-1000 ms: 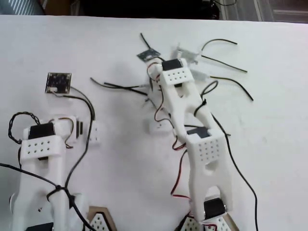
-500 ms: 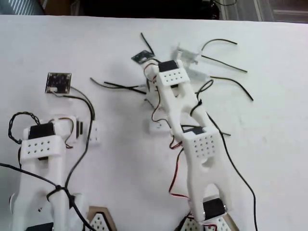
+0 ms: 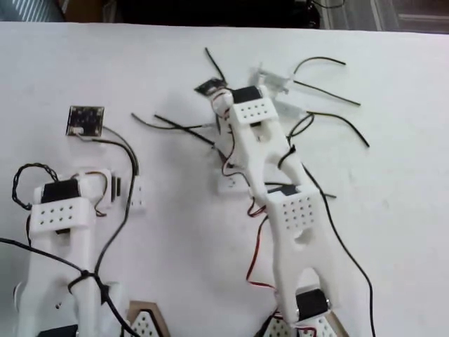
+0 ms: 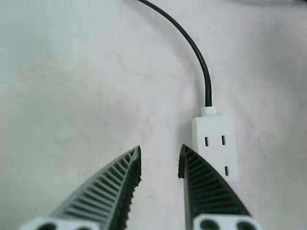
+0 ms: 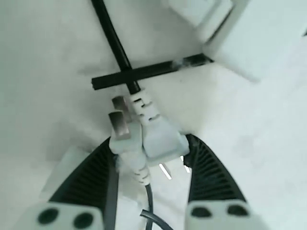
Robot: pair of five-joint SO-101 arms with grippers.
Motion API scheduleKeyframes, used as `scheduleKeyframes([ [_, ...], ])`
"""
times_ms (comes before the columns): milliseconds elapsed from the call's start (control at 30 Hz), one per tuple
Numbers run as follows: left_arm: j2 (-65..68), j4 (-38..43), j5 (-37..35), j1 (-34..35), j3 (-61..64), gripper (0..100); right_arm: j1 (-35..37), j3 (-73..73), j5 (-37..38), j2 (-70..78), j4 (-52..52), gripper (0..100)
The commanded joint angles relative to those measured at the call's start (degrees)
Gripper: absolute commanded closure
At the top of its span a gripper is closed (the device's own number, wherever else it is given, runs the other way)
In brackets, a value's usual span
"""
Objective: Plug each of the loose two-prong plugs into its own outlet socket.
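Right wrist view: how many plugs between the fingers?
2 plugs. One with its two prongs showing, and one pressed against it, black cord leading away. Both sit between the right gripper's fingers. A third could hide underneath.

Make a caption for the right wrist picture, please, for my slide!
The right gripper holds two white plugs side by side, near crossed black cords on the white table.

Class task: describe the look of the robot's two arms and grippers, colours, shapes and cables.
Both the left arm and right arm are white shells with grids of holes and black motor blocks. Black cables loop along the left arm; red and black wires trail the right. The left gripper and right gripper each have two dark tapering fingers on white bases.
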State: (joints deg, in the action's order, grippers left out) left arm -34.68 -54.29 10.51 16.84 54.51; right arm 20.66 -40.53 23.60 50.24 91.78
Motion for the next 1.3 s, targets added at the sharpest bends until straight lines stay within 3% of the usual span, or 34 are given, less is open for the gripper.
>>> scheduleKeyframes([
  [0, -1.8, 1.0, -0.1, 0.7, -0.1, 86, 1.8, -0.4, 0.4, -5.5, 5.1, 97.4],
  [567, -1.6, 1.1, -0.1, 0.7, 0.0, 86, 14.0, 18.5, -0.2, -27.9, 6.6, 97.4],
  [1100, -1.6, 1.1, -0.1, 0.7, 0.0, 86, -2.6, 43.5, 0.1, -53.2, 6.2, 96.4],
  [1267, -1.6, 1.1, -0.1, 0.7, 0.0, 86, -3.2, 51.0, -0.1, -63.3, 6.5, 74.5],
])
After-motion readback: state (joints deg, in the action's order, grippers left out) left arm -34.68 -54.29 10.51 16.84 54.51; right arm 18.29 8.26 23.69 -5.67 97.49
